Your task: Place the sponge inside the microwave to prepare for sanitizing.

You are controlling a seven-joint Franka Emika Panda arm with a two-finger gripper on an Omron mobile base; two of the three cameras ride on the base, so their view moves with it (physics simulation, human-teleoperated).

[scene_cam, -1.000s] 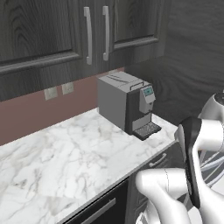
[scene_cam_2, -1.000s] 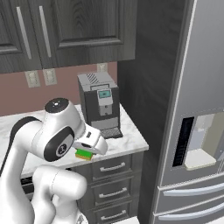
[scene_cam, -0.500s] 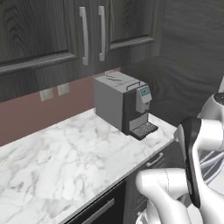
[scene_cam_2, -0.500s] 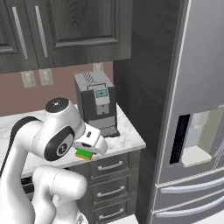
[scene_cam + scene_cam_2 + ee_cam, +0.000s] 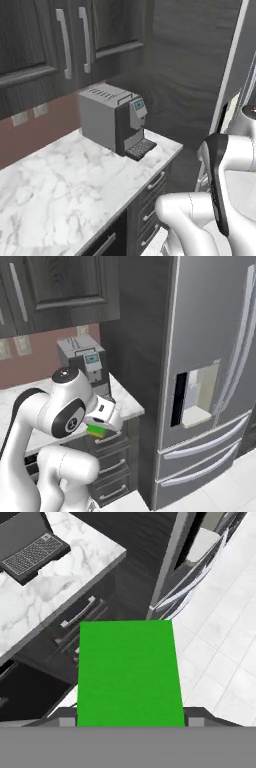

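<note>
The sponge [image 5: 129, 674] is a flat bright green block between my two dark fingertips, filling the middle of the hand view. My gripper [image 5: 129, 717] is shut on the sponge and holds it over the drawer fronts and the white floor past the counter's end. From the right base view the sponge [image 5: 96, 430] shows green with a yellow underside, tucked under the white hand, and the gripper [image 5: 101, 426] hangs level with the counter edge. The microwave is out of view.
A grey coffee machine [image 5: 115, 125] stands on the marble counter [image 5: 60, 190] below dark upper cabinets [image 5: 75, 40]. Dark drawers [image 5: 112, 466] sit under the counter's end. A tall steel fridge [image 5: 215, 366] with a dispenser niche stands to the right.
The whole picture has shifted: the base has moved, so the coffee machine slides left and the fridge comes further into view. The sponge stays in my grip.
</note>
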